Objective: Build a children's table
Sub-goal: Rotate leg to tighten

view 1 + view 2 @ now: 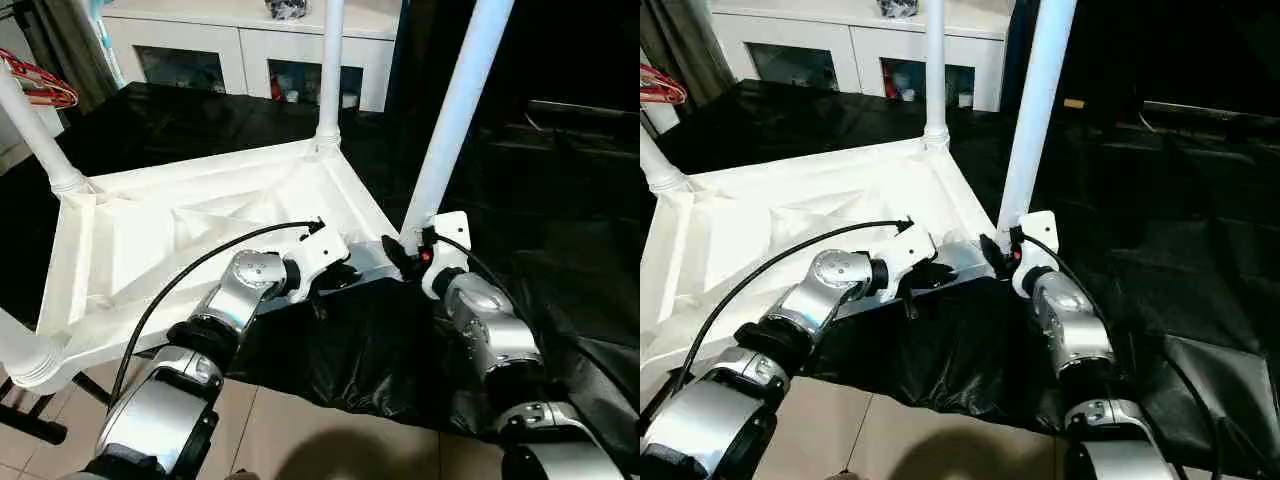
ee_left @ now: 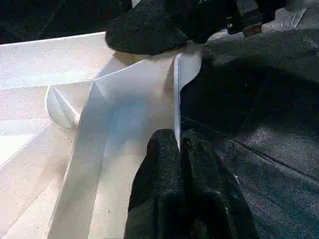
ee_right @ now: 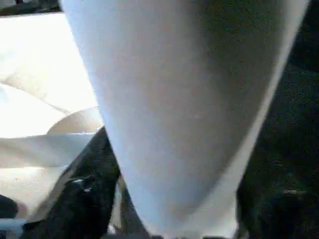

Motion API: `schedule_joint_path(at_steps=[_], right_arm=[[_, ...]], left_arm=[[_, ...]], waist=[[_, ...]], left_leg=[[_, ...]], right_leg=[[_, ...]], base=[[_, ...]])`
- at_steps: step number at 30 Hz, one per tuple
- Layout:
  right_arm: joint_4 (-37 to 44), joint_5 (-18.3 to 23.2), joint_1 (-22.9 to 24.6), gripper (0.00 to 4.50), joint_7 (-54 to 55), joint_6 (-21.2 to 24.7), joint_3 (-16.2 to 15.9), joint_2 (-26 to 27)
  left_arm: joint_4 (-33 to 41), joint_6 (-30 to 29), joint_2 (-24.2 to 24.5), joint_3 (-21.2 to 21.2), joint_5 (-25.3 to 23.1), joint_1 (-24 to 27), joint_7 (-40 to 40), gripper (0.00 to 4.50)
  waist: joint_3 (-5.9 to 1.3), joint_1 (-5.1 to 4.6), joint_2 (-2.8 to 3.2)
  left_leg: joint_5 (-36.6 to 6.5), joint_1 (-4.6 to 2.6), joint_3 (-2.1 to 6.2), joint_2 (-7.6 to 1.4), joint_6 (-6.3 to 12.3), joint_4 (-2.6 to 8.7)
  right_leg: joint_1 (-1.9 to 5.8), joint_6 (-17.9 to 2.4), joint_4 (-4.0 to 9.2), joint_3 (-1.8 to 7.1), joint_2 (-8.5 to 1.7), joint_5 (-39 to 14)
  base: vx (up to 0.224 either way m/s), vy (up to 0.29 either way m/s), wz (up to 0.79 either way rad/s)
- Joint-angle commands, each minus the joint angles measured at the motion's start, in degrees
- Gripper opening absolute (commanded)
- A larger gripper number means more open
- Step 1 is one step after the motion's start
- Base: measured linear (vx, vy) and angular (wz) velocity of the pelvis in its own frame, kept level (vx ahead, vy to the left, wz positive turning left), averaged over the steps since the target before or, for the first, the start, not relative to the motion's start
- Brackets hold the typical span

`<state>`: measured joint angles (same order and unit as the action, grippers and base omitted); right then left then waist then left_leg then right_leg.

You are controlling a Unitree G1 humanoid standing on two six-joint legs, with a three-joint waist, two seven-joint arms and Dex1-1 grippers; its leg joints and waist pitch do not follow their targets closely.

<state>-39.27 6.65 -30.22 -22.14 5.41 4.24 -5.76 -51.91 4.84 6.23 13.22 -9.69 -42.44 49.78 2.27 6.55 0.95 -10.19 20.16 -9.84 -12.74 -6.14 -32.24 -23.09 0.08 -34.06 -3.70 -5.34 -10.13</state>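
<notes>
- The children's table top (image 1: 190, 230) lies upside down on the black counter (image 1: 560, 270), with three legs standing up in its corners.
- The left pincer (image 2: 180, 149) is pinched shut on the top's thin edge near the last corner.
- The right pincer (image 1: 408, 255) sits around the fourth leg (image 1: 455, 115), fingers partly spread.
- This looks like the last-leg step; next, push it firmly into its socket.

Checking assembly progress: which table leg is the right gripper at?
The leg at the near right corner of the table top, rising between the right gripper fingers; the other legs stand at farther corners.
</notes>
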Motion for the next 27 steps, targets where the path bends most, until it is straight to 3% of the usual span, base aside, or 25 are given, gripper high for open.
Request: schedule_joint_path(at_steps=[1,2,4,5,6,7,9,11,12,13,15,17,19,22,27], right_arm=[[-1.81,1.38,1.03,3.61,-6.65,1.48,-4.18,4.52],[-1.34,1.24,1.43,3.70,-7.77,1.50,-4.47,3.99],[-0.51,0.39,2.19,3.78,-9.11,0.76,-5.27,2.57],[-0.51,0.39,2.19,3.87,-9.11,0.76,-5.27,2.57],[0.17,0.26,2.70,4.01,-10.19,0.41,-5.57,1.53],[0.95,0.58,3.20,4.01,-11.59,0.33,-5.71,0.81],[5.37,2.55,6.56,4.01,-20.83,-0.62,-6.84,-3.28],[6.86,2.67,7.73,4.01,-24.03,-1.22,-7.31,-5.21],[7.78,2.88,8.15,4.01,-25.45,-1.14,-7.45,-6.07],[9.22,3.22,8.80,4.01,-27.63,-1.15,-7.50,-7.43],[11.90,4.61,9.96,4.01,-32.35,-1.01,-7.47,-9.98],[14.02,6.40,11.00,4.01,-37.76,-0.11,-7.63,-12.76],[15.03,7.07,11.64,4.01,-41.21,0.36,-8.10,-14.66],[15.70,6.98,12.28,4.01,-44.83,0.15,-9.32,-16.73],[16.48,6.67,12.21,3.57,-51.19,0.57,-11.56,-19.53]], left_arm=[[5.06,3.70,-3.96,0.97,2.92,-0.25,2.13,0.00],[5.22,3.69,-3.52,1.10,2.99,-0.07,2.58,0.00],[5.10,4.09,-2.75,1.47,3.02,-0.05,3.59,0.00],[5.10,4.09,-2.75,1.47,3.02,-0.05,3.59,0.00],[4.90,4.54,-2.35,1.66,2.99,-0.17,4.54,0.00],[4.73,5.03,-2.03,1.80,2.94,-0.26,5.21,0.00],[4.26,5.73,-0.60,1.48,3.41,-0.51,8.07,0.00],[4.36,5.53,0.07,1.34,3.71,-0.63,9.45,0.00],[4.46,5.45,0.38,1.26,3.84,-0.74,9.98,0.00],[4.68,5.38,0.81,1.15,4.13,-0.83,11.02,0.00],[4.96,5.80,1.84,1.10,4.81,-0.73,13.73,0.00],[4.45,6.68,3.65,1.23,4.87,-0.54,16.42,0.00],[3.78,7.04,4.69,0.97,4.91,-0.56,17.75,0.00],[3.86,6.60,5.80,0.60,5.81,-0.29,20.33,0.00],[3.79,6.27,7.93,0.70,7.05,-0.25,26.05,0.00]], waist=[[-3.30,0.24,-0.47],[-3.27,0.18,-0.15],[-3.34,0.06,-0.72],[-3.36,0.14,-0.57],[-3.34,0.07,-1.74],[-3.36,0.46,-1.15],[-3.23,0.81,-1.26],[-3.28,1.17,-0.75],[-3.28,1.30,-0.96],[-3.22,1.44,-0.45],[-3.32,1.89,-0.92],[-3.36,2.11,-0.60],[-3.46,2.30,-0.89],[-3.48,2.48,-0.84],[-3.51,2.78,-0.96]], left_leg=[[-11.69,0.23,-0.48,0.14,2.51,3.52],[-11.88,0.30,-0.42,0.12,2.46,3.56],[-11.50,0.33,-0.50,0.11,2.68,3.50],[-11.29,0.29,-0.44,0.10,2.73,3.51],[-10.58,0.34,-0.61,0.12,3.19,3.43],[-9.95,0.30,-0.49,0.09,3.51,3.45],[-10.09,0.27,-0.59,0.01,4.38,3.31],[-10.06,0.28,-0.65,-0.14,4.84,3.23],[-10.25,0.23,-0.69,-0.17,4.80,3.21],[-10.65,0.14,-0.70,-0.22,4.50,3.20],[-10.49,0.02,-0.77,-0.25,4.68,3.05],[-10.13,0.22,-0.66,-0.23,5.12,3.02],[-9.67,0.35,-0.66,-0.22,5.74,2.84],[-9.09,0.34,-0.68,-0.33,5.87,2.77],[-8.94,0.29,-0.68,-0.33,5.85,2.70]], right_leg=[[3.26,-12.15,3.65,1.80,-2.49,-9.11],[3.28,-12.10,3.64,1.81,-2.52,-9.39],[3.30,-11.97,3.67,1.82,-2.40,-8.88],[3.33,-12.07,3.55,1.80,-2.42,-8.71],[3.36,-12.10,3.61,1.81,-2.35,-8.26],[3.38,-12.17,3.45,1.79,-2.54,-8.73],[3.40,-11.80,3.65,1.81,-2.48,-8.83],[3.26,-12.13,3.47,1.85,-2.45,-7.68],[3.24,-12.36,3.44,1.81,-2.42,-7.65],[3.16,-12.62,3.53,1.84,-2.39,-7.76],[3.28,-13.10,3.29,1.88,-2.31,-6.37],[3.32,-13.53,3.10,1.78,-2.37,-5.43],[3.47,-13.80,2.98,1.70,-2.38,-4.62],[3.30,-14.34,2.86,1.65,-2.42,-4.44],[3.32,-14.70,2.79,1.62,-2.47,-4.70]], base=[[0.000,0.000,0.00],[0.000,0.000,0.00],[0.000,0.000,0.00],[0.000,0.000,0.00],[0.000,0.000,0.00],[0.000,0.000,0.00],[0.000,0.000,0.00],[0.000,0.000,0.00],[0.000,0.000,0.00],[0.000,0.000,0.00],[0.000,0.000,0.00],[0.000,0.000,0.00],[0.000,0.000,0.00],[0.000,0.000,0.00],[0.000,0.000,0.00]])
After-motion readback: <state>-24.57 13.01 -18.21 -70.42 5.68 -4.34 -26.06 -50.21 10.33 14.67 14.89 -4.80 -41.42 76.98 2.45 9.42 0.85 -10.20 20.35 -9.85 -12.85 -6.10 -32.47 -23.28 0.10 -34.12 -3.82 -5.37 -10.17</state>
